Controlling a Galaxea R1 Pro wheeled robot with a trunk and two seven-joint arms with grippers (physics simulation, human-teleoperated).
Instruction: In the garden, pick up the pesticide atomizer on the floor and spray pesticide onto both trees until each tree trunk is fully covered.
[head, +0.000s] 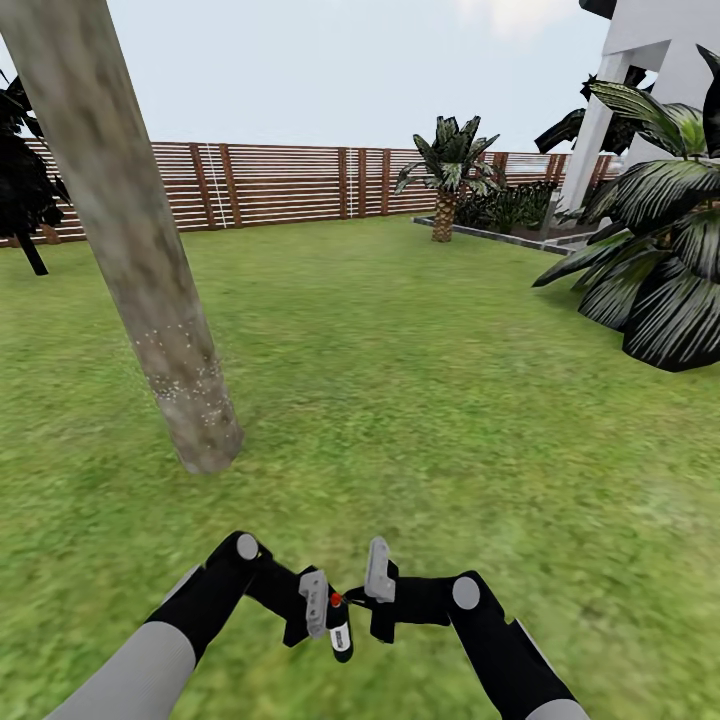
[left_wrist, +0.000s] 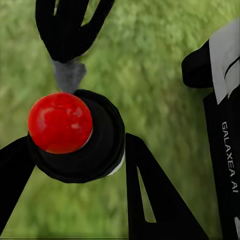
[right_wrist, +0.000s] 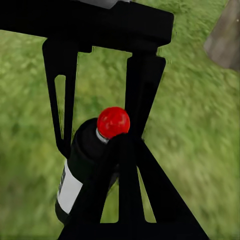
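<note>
Gripping atomizer (head: 339, 625) in left gripper (head: 322, 612) jaws over grass (head: 420, 400), right gripper (head: 368, 590) jaws pressing together on its red top, near trunk (head: 150, 290).

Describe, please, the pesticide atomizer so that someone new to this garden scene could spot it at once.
Start at the thick grey-tan tree trunk on the lawn, then look down to where the two black arms meet. There the left gripper is shut on the pesticide atomizer, with the right gripper at its top. It is the one small dark bottle with a red top and white label.
</note>
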